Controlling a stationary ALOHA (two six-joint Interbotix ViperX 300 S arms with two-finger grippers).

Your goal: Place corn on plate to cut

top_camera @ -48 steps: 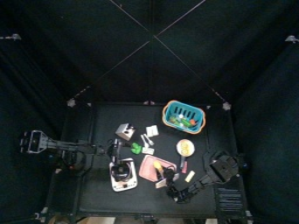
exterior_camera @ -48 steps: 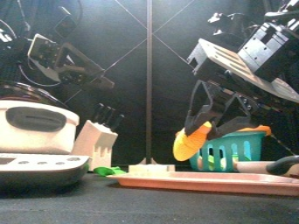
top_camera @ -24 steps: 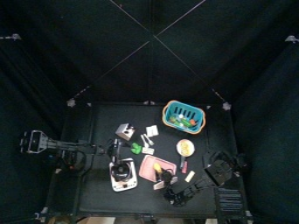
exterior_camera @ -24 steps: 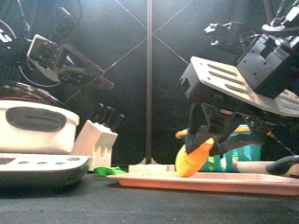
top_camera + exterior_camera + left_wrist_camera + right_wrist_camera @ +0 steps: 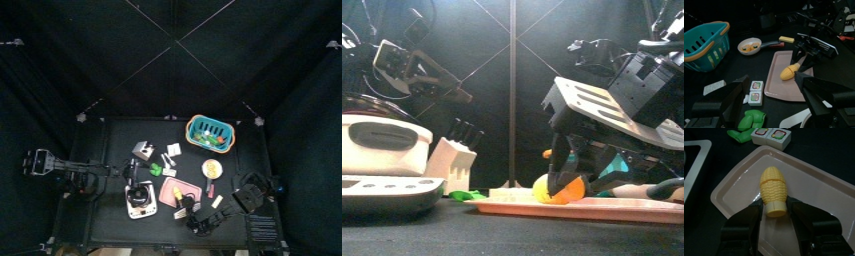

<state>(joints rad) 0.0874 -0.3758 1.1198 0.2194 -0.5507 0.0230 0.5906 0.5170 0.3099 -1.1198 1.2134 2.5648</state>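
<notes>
— Where is the corn (image 5: 773, 190)?

— It lies on the pink plate (image 5: 824, 198), its blunt end between the jaws of the right end effector (image 5: 775, 218), low over the plate.

— Is it gripped?

— The jaws stand wide on either side of the end; whether they press it I cannot tell.

— And around it?

— Beyond the plate's far edge sit a small white box (image 5: 773, 134) and something green (image 5: 740, 133); a teal basket (image 5: 704, 42) stands farther back on the tabletop (image 5: 724, 70). The left end effector (image 5: 769, 107) hangs spread apart, well away from the plate.
</notes>
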